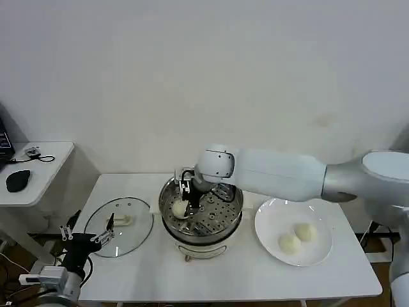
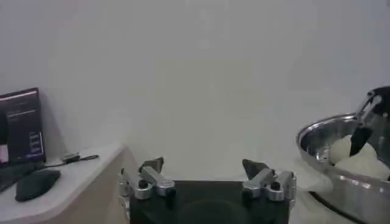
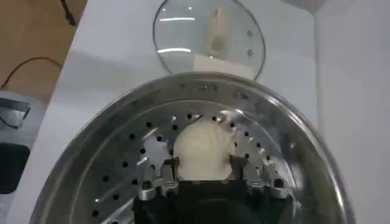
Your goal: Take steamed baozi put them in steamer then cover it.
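Head view has our right gripper (image 1: 182,203) reaching across the table into the steamer (image 1: 220,224), its fingers closed partway around one steamed baozi (image 1: 178,208) on the left side of the perforated tray. From the right wrist view we see the same hold: the two metal fingers (image 3: 159,181) press against either side of the bun (image 3: 202,150), which sits on the tray with its pleated top toward the camera. The bun is pale cream, smooth and round; the tray under it is shiny steel dotted with small round holes, ringed by a polished rim (image 3: 244,91).

Our left gripper (image 1: 86,235) is held high past the table's left edge, near the cover (image 1: 118,226); in the left wrist view its fingers (image 2: 152,175) stand wide apart with nothing between them, the steamer's rim (image 2: 317,131) off to one side.

That cover, clear glass with a metal rim and a cream bar handle, lies flat on the white table (image 1: 255,275) just left of the steamer. Two more buns (image 1: 298,236) rest on a flat white plate (image 1: 268,220) to the steamer's right. A second bun shows in the pot in the left wrist view. A side desk (image 1: 38,163) with a dark mouse (image 1: 17,180) stands further left.
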Robot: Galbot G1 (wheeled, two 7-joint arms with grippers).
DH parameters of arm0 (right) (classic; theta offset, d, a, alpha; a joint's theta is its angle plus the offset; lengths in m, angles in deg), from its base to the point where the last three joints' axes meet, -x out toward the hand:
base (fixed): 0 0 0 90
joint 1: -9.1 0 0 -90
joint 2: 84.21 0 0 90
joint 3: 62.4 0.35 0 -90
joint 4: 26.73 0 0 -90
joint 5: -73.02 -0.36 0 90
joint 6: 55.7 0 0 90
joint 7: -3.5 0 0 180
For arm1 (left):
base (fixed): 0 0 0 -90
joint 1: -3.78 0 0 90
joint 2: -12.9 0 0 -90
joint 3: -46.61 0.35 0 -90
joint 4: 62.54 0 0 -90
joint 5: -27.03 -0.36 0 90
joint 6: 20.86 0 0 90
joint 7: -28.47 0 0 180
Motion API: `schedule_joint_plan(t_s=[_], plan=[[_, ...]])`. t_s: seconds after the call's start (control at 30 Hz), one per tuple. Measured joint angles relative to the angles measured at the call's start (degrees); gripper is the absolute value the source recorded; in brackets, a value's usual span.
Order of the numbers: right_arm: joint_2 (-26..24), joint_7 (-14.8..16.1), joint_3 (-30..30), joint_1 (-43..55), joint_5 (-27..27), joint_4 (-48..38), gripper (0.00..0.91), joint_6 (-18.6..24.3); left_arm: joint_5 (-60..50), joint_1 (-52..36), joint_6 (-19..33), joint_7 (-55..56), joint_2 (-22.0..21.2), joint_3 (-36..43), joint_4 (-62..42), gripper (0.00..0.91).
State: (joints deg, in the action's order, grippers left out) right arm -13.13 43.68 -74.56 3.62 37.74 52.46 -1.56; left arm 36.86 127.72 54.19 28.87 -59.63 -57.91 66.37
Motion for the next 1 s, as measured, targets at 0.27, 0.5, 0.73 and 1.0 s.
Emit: schedule_joint_plan(t_s=[0.27,0.5,0.73,1.0], plan=[[-0.3,0.0,0.8,0.2,0.6,0.1,0.907,0.6,0.0,-0.1,0.0,0.0,-0.3,0.0,0.1,0.907],[-2.9,0.2,1.3,3.4,0.1,3.0,0.907,0.7,-0.2,0.1,-0.1,0.0,-0.5,0.6,0.4,0.907],[-10.3,2.1,-0.1,9.0,0.9,9.3,0.907,2.0,-0.1,0.0,-0.3,0.0,-0.1,1.6,1.0,0.907],[-25.1,7.7,-0.1,12.8,8.3,17.3,0.907,6.4,-0.1,-0.8,-0.5,0.0,0.3,2.9,1.8,0.907]])
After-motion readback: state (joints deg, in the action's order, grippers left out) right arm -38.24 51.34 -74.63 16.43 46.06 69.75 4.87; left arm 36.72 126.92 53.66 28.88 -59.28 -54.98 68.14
